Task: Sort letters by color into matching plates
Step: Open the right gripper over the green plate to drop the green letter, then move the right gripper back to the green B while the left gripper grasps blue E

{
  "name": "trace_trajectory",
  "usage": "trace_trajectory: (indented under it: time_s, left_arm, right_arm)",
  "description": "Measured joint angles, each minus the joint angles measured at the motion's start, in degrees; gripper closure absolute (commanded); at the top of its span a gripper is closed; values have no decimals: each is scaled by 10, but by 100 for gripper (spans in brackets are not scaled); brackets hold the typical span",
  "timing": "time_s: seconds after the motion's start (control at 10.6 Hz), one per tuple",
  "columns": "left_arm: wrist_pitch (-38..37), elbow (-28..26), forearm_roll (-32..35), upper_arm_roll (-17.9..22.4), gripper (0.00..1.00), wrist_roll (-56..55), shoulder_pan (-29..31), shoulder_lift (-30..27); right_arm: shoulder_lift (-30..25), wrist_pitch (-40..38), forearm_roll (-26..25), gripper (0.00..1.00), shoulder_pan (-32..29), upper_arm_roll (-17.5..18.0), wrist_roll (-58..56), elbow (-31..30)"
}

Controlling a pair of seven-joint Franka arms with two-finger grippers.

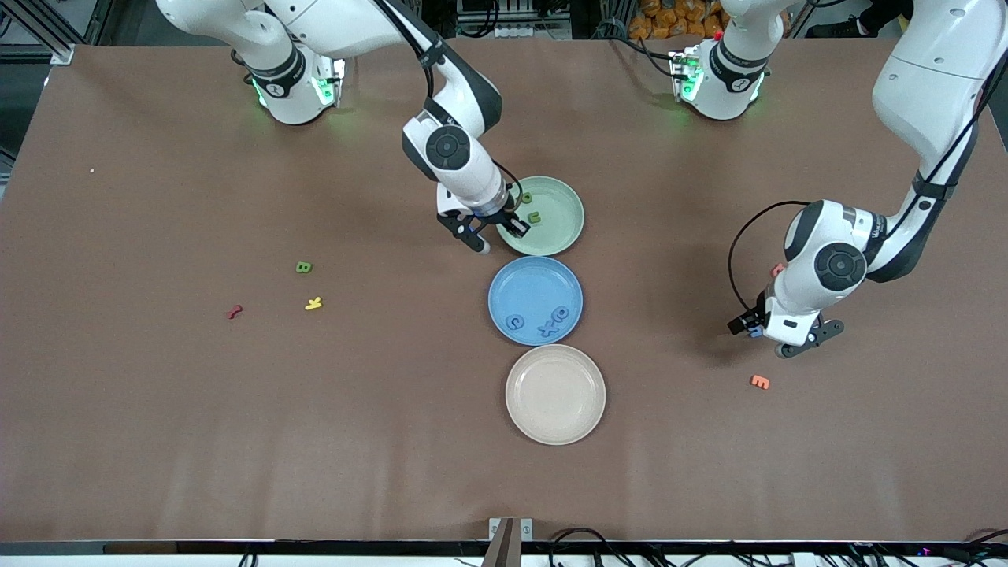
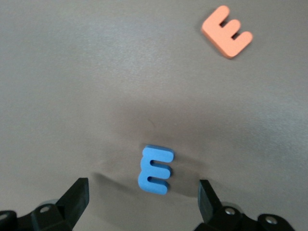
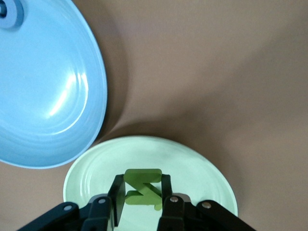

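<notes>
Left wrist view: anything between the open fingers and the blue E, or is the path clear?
Nothing: in the left wrist view only bare table separates the left gripper fingers from the blue E.

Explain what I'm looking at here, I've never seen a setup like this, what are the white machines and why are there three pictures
Two white robot arms stand at a brown table, each ending in a two-finger gripper. The big picture looks down from across the table; the other two come from cameras on the arms' wrists.

Three plates sit in a row: green plate, blue plate, beige plate. Small foam letters lie about.

The right gripper is over the green plate, shut on a green letter. The left gripper is open around a blue E lying on the table, with an orange E nearby. The job seems to be sorting letters by colour.
</notes>
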Motion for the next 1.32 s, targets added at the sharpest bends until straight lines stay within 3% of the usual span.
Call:
trace_trajectory:
  time_s: [0.19, 0.75, 1.13, 1.32]
  left_arm:
    - [10, -2, 0, 0, 0, 36, 0, 0]
    - [21, -7, -23, 3, 0, 116, 8, 2]
    - [28, -7, -66, 4, 0, 190, 9, 2]
    - [29, -7, -66, 4, 0, 195, 9, 2]
  right_arm:
    - [2, 0, 0, 0, 5, 0, 8, 3]
    - [2, 10, 0, 0, 5, -2, 8, 21]
    - [-95, -147, 0, 1, -85, -6, -65, 24]
    - [-137, -183, -1, 1, -140, -8, -152, -8]
